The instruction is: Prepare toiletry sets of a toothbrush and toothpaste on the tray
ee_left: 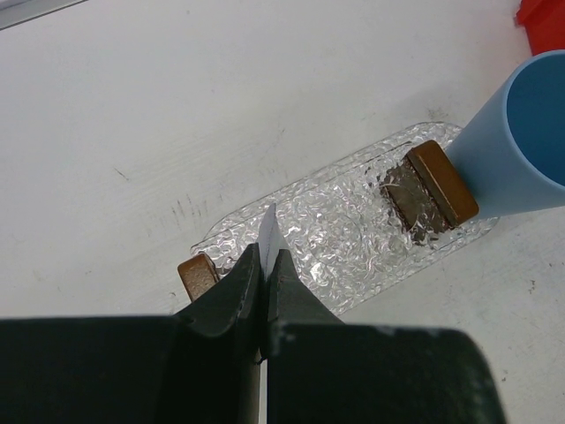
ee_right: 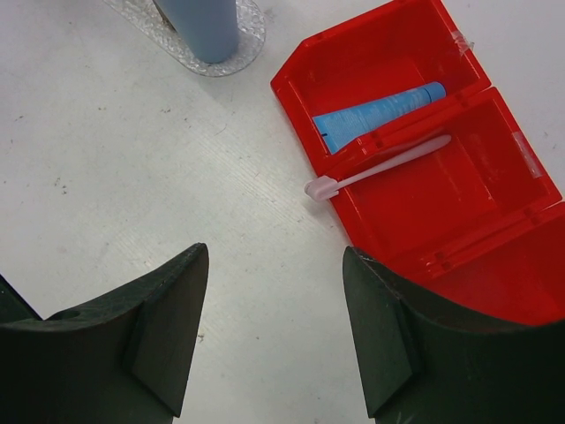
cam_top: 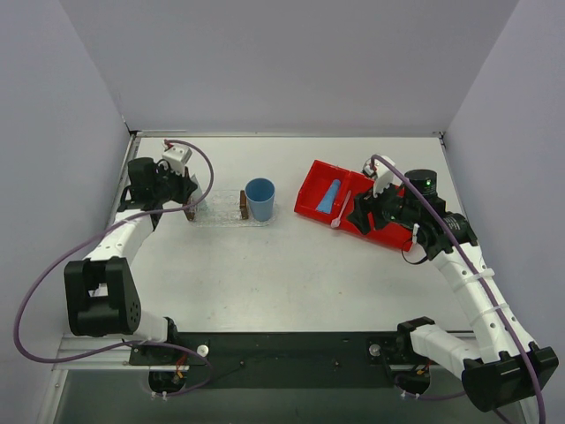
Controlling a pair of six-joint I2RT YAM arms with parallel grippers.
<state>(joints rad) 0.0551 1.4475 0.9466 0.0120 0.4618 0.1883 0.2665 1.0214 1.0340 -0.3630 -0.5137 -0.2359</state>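
Nothing readable in any view tbh

Any print on the blue toothpaste (ee_right: pixel 380 113) in the red bin (ee_right: pixel 468 203) is too small to make out; blue cup (ee_right: pixel 203 26) looks plain.

Left arm stretched to 10 o'clock; left gripper (cam_top: pixel 191 203) faces 3 o'clock, jaws pinched on thin white toothpaste (ee_left: pixel 269 230). Right arm up at 2 o'clock; right gripper (ee_right: pixel 274 261) faces 9 o'clock, jaws parted, holding nothing.
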